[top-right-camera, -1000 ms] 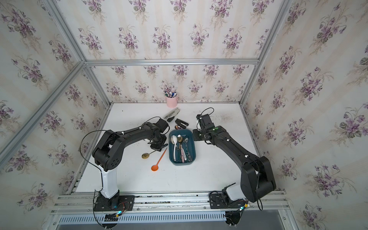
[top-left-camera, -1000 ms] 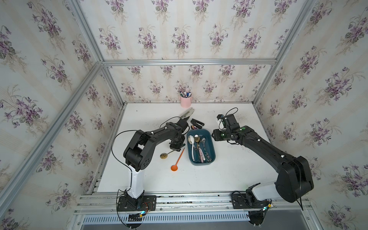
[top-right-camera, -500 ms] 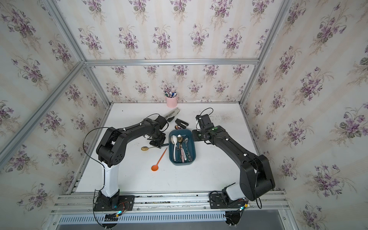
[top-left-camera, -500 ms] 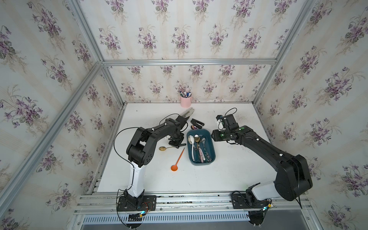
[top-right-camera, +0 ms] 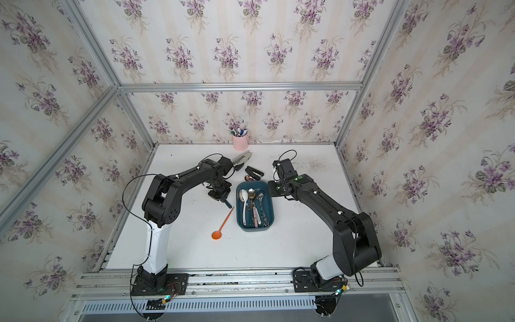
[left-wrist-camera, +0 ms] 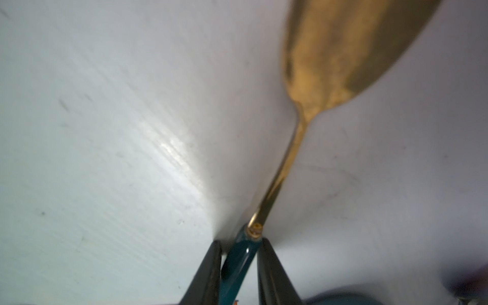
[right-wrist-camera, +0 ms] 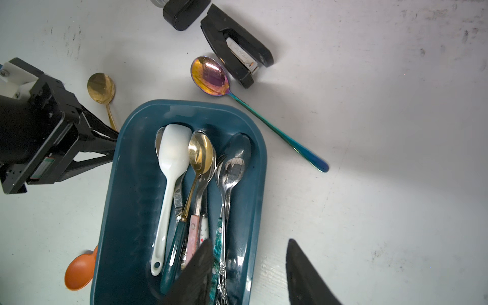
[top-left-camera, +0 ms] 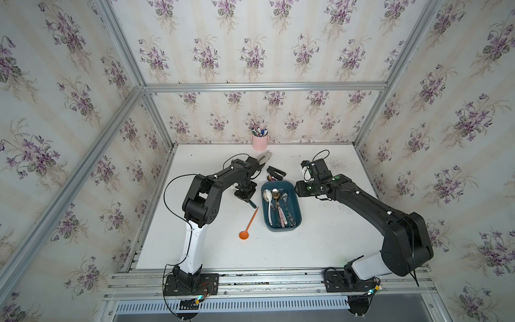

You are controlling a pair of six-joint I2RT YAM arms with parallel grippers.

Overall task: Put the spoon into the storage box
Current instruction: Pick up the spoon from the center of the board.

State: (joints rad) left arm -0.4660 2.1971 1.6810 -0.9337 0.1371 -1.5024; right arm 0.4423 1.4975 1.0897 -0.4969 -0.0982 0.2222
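Note:
The spoon has a gold bowl and a teal handle. It lies on the white table just left of the dark teal storage box. My left gripper points down at it. In the left wrist view the gripper is closing around the teal handle, and the gold shaft runs away from the fingers. The arm hides the bowl in both top views. My right gripper hangs open over the box's right rim, holding nothing. Several spoons lie inside the box.
An orange spoon lies left of the box toward the front. An iridescent spoon and a black stapler lie just behind the box. Farther back are a silver tool and a pink pen cup by the wall.
The left jaws have narrowed onto the spoon's handle. The spoon's gold bowl has swung from the left toward the back, under the arm. The right arm has not moved.

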